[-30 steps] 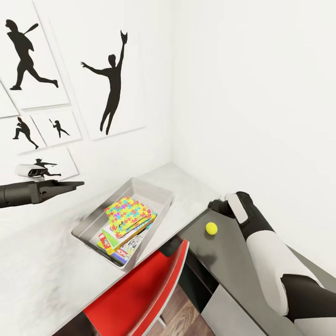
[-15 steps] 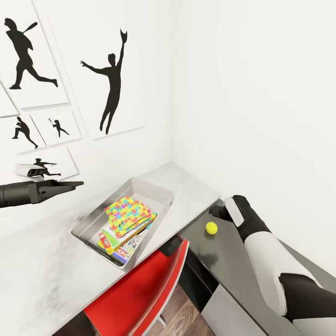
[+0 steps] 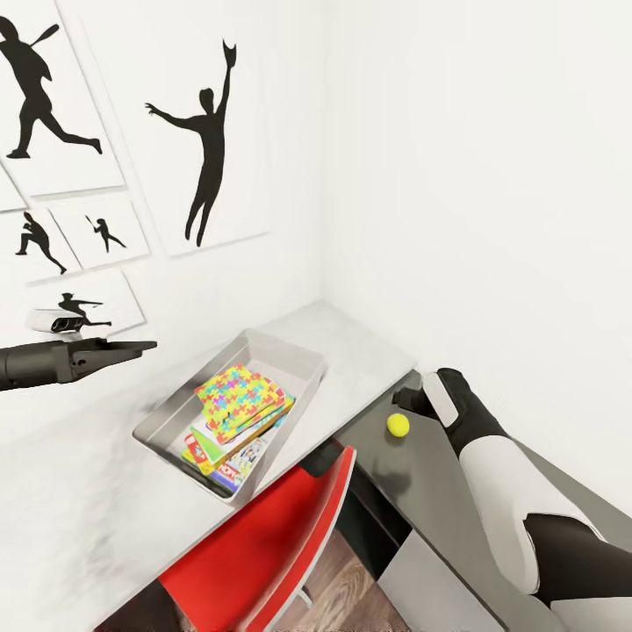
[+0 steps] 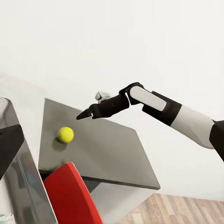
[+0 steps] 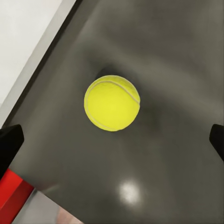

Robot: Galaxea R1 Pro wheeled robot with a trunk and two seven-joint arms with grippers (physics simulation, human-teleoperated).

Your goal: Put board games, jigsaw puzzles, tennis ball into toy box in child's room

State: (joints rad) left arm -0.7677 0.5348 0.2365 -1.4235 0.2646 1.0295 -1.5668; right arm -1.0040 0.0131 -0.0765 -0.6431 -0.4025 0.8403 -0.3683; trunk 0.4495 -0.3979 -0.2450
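The tennis ball (image 3: 398,425) lies on the table's dark grey lower section (image 3: 421,500). My right gripper (image 3: 406,400) hovers just behind it, apart from it. In the right wrist view the tennis ball (image 5: 112,103) sits between the spread fingertips (image 5: 9,142) of the open right gripper (image 5: 113,140). The left wrist view shows the right gripper (image 4: 85,114) above the ball (image 4: 65,135). The grey toy box (image 3: 294,355) on the pale table top (image 3: 79,500) holds the jigsaw puzzles (image 3: 241,397) on top of board games (image 3: 219,461). My left gripper (image 3: 136,348) hangs open above the table, left of the box.
A red chair (image 3: 272,544) is pushed in under the table between the toy box and the dark section. White walls meet in a corner right behind the table, with black silhouette pictures (image 3: 206,149) on the left wall. Wooden floor (image 3: 338,597) shows below.
My right gripper has shifted slightly lower and closer to the tennis ball. The head view has tilted a little, so the wall pictures sit higher. The left arm and the toys have not moved.
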